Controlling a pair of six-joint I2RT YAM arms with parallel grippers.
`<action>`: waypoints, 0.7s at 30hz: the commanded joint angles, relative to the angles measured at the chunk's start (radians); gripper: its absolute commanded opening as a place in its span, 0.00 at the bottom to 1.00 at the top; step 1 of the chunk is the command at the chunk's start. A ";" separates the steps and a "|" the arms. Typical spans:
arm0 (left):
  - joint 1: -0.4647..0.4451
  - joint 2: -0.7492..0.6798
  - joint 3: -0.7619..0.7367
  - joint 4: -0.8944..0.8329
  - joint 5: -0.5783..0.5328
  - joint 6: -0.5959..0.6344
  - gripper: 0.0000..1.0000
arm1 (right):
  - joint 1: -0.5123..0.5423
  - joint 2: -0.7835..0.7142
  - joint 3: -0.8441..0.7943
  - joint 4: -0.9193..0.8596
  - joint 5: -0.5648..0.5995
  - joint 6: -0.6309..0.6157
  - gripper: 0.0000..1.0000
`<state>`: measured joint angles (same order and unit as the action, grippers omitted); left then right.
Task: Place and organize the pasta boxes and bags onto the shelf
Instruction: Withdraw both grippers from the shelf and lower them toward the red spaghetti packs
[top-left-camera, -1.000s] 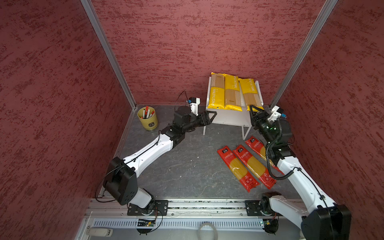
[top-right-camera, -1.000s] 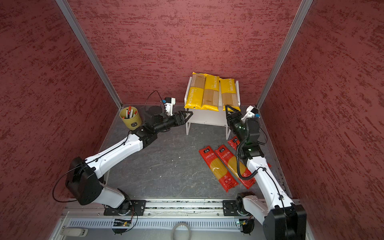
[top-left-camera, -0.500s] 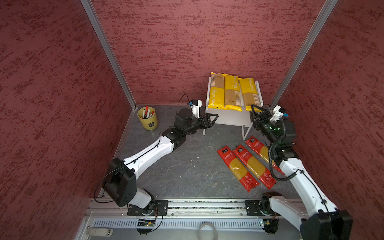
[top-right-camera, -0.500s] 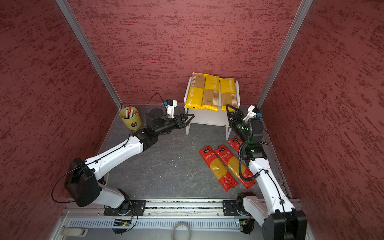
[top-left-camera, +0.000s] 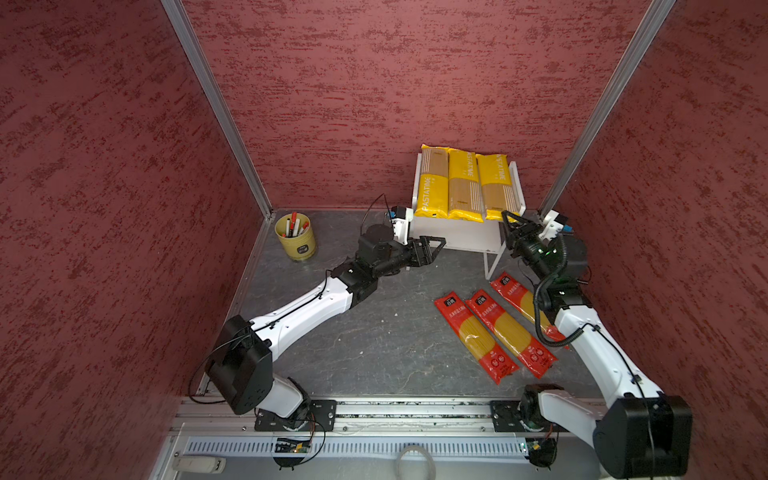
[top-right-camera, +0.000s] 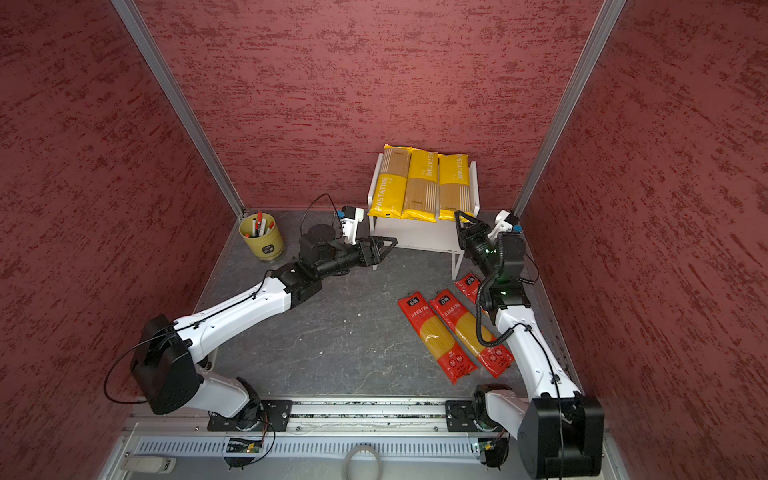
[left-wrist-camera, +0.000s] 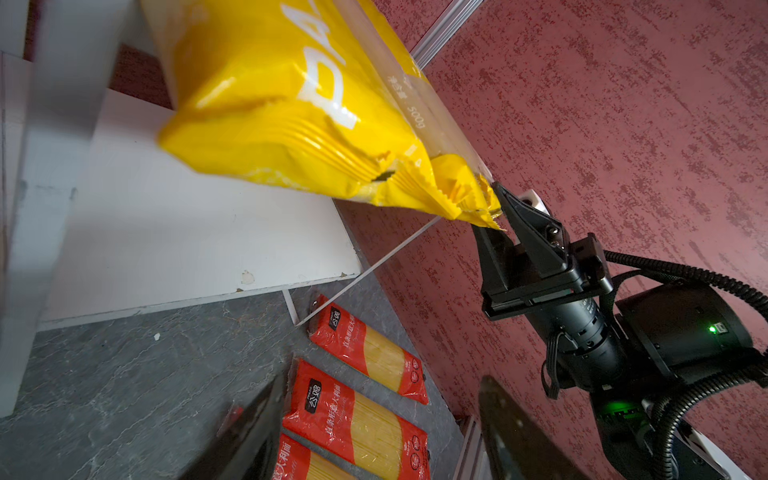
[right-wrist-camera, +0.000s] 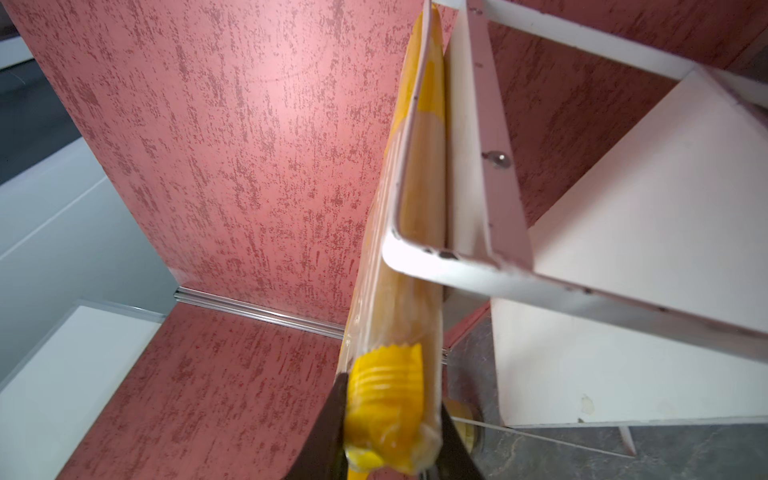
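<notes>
Three yellow pasta packs (top-left-camera: 461, 183) (top-right-camera: 422, 183) lie side by side on the top board of the white shelf (top-left-camera: 457, 235) (top-right-camera: 415, 237). My right gripper (top-left-camera: 508, 218) (top-right-camera: 459, 216) (right-wrist-camera: 390, 419) is shut on the crimped near end of the rightmost yellow pack (right-wrist-camera: 390, 395) (top-left-camera: 494, 183), at the shelf's front right corner. The left wrist view also shows this grip, right gripper (left-wrist-camera: 509, 212). My left gripper (top-left-camera: 438, 245) (top-right-camera: 390, 243) (left-wrist-camera: 378, 436) stands open and empty by the shelf's front left. Three red spaghetti packs (top-left-camera: 476, 336) (top-right-camera: 436, 336) (left-wrist-camera: 357, 419) lie on the floor to the right.
A yellow-green cup of pens (top-left-camera: 296, 237) (top-right-camera: 262, 237) stands in the back left corner. Red walls close in the grey floor on three sides. The shelf's slim front legs (top-left-camera: 492, 262) stand between the two grippers, close to the red packs.
My right gripper has closed on the near end of the rightmost yellow pack. The left gripper has drifted a little right toward the shelf front, still open.
</notes>
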<state>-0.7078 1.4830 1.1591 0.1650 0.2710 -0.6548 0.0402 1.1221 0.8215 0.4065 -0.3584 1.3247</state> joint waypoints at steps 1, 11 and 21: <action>-0.004 -0.013 -0.007 0.017 -0.019 0.025 0.74 | 0.017 -0.004 0.013 0.067 -0.024 0.023 0.21; -0.068 -0.049 -0.086 0.008 -0.113 0.112 0.74 | 0.017 -0.114 -0.075 -0.077 -0.126 -0.127 0.60; -0.269 -0.047 -0.277 0.215 -0.398 0.263 0.77 | 0.044 -0.302 -0.269 -0.455 -0.044 -0.341 0.63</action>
<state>-0.9134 1.4223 0.9131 0.2871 0.0078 -0.4664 0.0628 0.8352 0.6579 0.1547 -0.4606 1.0714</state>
